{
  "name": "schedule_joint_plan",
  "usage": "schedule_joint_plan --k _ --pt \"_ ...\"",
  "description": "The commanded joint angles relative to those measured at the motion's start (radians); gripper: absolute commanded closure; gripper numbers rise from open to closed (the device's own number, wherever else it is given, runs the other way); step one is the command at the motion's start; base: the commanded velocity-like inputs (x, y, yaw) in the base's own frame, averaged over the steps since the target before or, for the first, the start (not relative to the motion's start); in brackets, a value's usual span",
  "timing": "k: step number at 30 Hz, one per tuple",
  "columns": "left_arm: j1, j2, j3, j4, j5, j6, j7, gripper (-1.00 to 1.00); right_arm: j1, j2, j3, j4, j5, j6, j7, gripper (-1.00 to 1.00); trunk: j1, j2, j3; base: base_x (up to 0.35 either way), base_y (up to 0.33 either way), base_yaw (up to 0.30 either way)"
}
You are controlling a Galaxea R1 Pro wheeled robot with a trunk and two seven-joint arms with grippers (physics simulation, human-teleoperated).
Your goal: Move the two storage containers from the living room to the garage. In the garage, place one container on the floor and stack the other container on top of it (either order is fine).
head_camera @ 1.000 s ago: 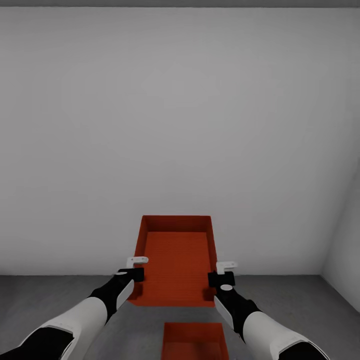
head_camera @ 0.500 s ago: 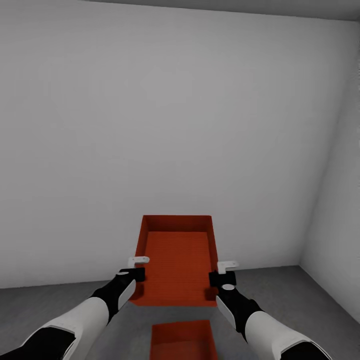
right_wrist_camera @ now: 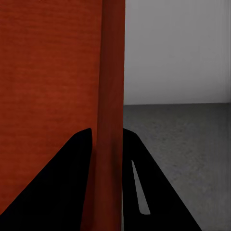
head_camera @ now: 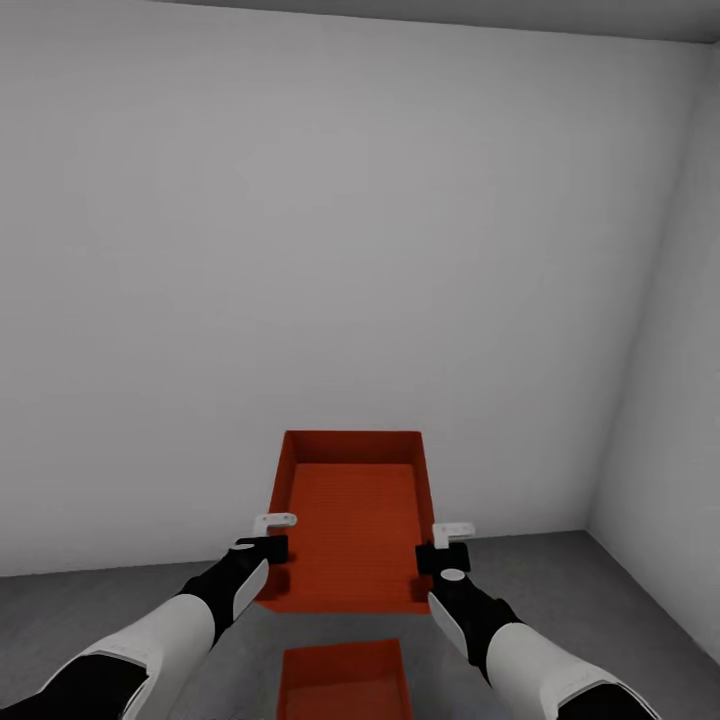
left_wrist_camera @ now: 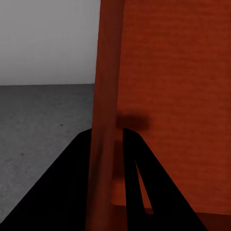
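Cutting across the head view's lower edge, the lower bin (head_camera: 343, 680) is seen only in part; its near end is out of frame. Two red-orange bins are counted. The held bin (head_camera: 350, 520) is carried above the grey floor (head_camera: 100, 610), directly over the lower bin and before the grey wall (head_camera: 350, 250). The left gripper (head_camera: 268, 535) is pinched on the held bin's left wall and the right gripper (head_camera: 447, 542) on its right wall, as both wrist views confirm. Against the earlier frames, the lower bin is seen further left; the wall corner has shifted too, so the camera has moved.
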Motion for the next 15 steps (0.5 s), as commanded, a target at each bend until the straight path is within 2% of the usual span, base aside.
schedule_joint_plan --k 1,4,10,15 --pt "-0.001 0.009 0.019 -0.005 -0.016 -0.054 0.029 1.0 -0.001 -0.014 -0.014 0.022 -0.018 -0.006 -0.014 1.0 0.0 -0.001 -0.001 0.0 -0.008 0.0" --pt "-0.001 0.009 0.019 -0.005 -0.016 -0.054 0.029 1.0 -0.001 -0.014 -0.014 0.022 -0.018 -0.006 -0.014 1.0 0.0 -0.001 -0.001 0.0 -0.004 0.0" --pt "-0.001 0.009 0.019 -0.005 -0.016 -0.054 0.029 1.0 -0.001 -0.014 -0.014 0.022 -0.018 -0.005 -0.014 1.0 0.0 -0.001 -0.001 0.0 0.0 0.139" --pt "-0.001 0.009 0.019 -0.005 -0.016 -0.054 0.029 1.0 -0.001 -0.014 -0.014 0.022 -0.018 -0.005 -0.013 1.0 0.0 -0.001 -0.001 0.0 0.0 0.022"
